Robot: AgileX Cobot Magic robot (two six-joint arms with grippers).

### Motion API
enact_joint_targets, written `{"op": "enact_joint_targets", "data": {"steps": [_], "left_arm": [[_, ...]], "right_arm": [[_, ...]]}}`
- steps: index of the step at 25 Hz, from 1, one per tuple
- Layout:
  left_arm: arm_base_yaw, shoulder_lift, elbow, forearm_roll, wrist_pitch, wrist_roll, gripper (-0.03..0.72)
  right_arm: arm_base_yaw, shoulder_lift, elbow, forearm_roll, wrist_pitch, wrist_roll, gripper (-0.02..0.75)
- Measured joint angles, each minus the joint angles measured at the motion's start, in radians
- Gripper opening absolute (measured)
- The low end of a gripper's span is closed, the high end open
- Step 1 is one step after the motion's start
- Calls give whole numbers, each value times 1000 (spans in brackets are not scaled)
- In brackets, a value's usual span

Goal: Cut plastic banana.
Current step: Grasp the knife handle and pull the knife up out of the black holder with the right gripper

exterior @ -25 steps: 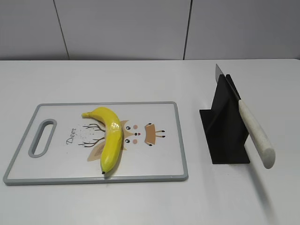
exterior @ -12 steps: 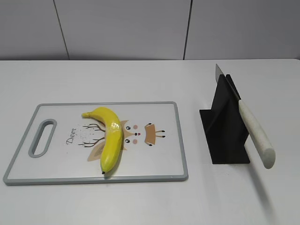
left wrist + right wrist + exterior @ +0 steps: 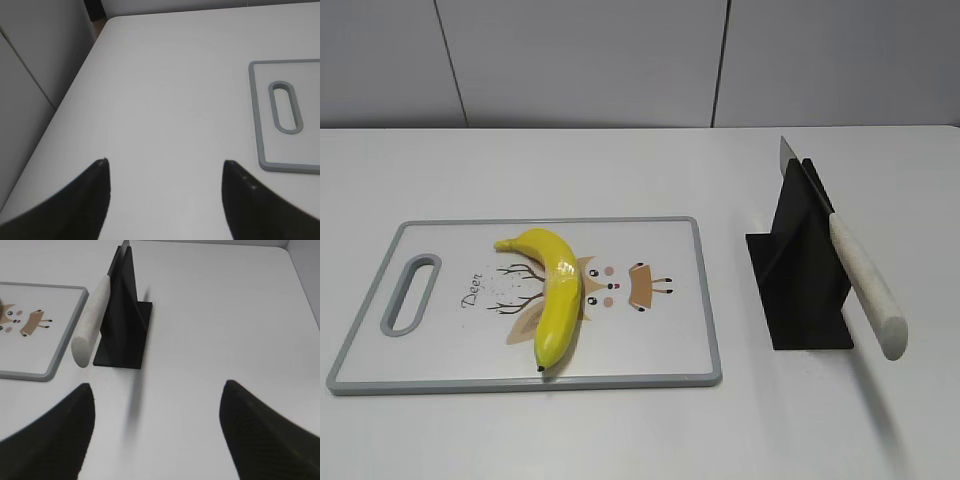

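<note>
Nothing moved: one plastic banana [image 3: 556, 296], one knife [image 3: 855, 270]; both jaws spread wide, empty.

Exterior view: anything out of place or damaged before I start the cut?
Nothing stands out. The plastic banana lies whole on the cutting board, the knife rests slanted in its black stand, and both grippers, left and right, are open and empty.

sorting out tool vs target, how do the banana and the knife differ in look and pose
The banana is glossy yellow and curved; the knife is straight with a pale handle. The banana lies flat on the cutting board; the knife rests slanted in a black stand beside it. Neither is held.
</note>
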Motion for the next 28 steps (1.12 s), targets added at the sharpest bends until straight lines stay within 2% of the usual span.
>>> {"op": "enact_joint_targets", "data": {"steps": [8,18,22,28], "left_arm": [[0,0,0,0,0,0,618],[0,0,0,1,0,0,587],[0,0,0,1,0,0,587],[0,0,0,2,0,0,586]], "right_arm": [[0,158,-137,23,93,1,530],[8,538,-338,49,233,95,526],[86,664,-379,52,241,144,524],[279,873,-463,42,246,185,522]]}}
